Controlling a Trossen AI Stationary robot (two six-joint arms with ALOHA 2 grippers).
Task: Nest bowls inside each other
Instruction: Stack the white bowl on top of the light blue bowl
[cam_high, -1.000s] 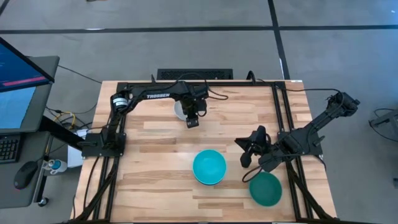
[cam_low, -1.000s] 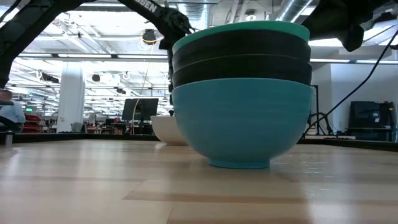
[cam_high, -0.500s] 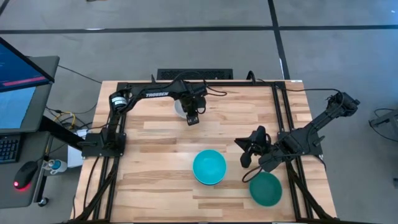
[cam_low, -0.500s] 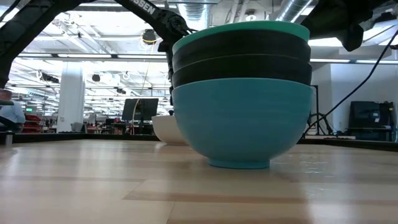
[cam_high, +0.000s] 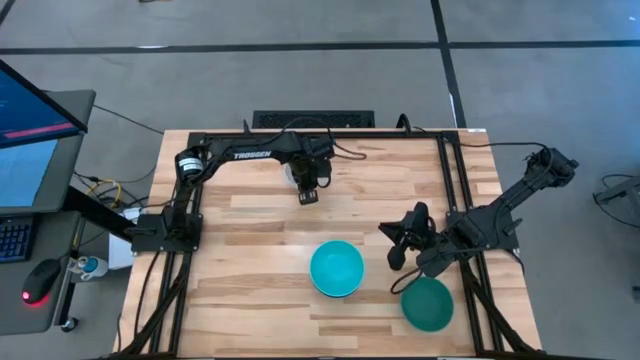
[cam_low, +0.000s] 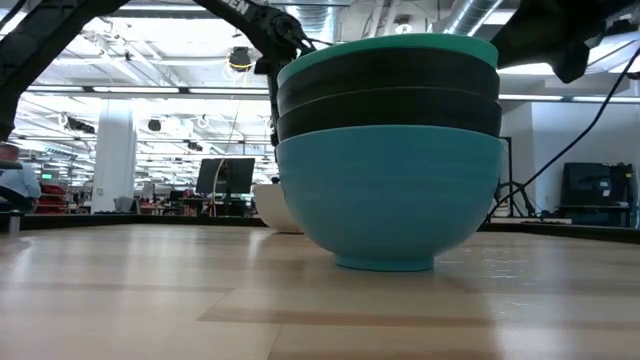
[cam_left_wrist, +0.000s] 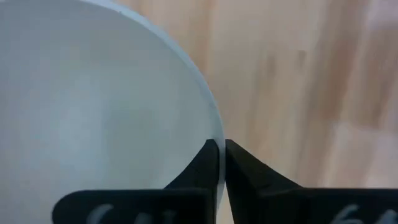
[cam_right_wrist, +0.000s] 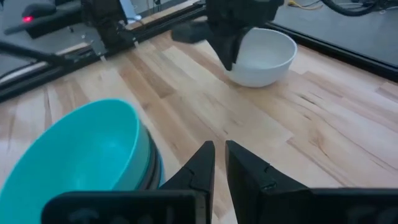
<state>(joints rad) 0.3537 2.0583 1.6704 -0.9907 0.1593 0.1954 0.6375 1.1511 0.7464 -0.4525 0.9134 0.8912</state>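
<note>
wooden table (cam_high: 260, 240), monitor (cam_high: 30, 115), perhaps a mouse (cam_high: 40, 280)

Far bowl (cam_high: 290, 172): far side of surface (cam_high: 250, 240), under left claw (cam_high: 309, 194).
Bowl stack (cam_high: 336, 268): near centre of surface, nested.
Single bowl (cam_high: 428, 304): right of stack, near edge.
Right claw (cam_high: 394, 243): between stack and single bowl, above.

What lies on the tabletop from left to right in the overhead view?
White bowl under the left hand → stack of nested bowls → right hand → teal green bowl.
</note>
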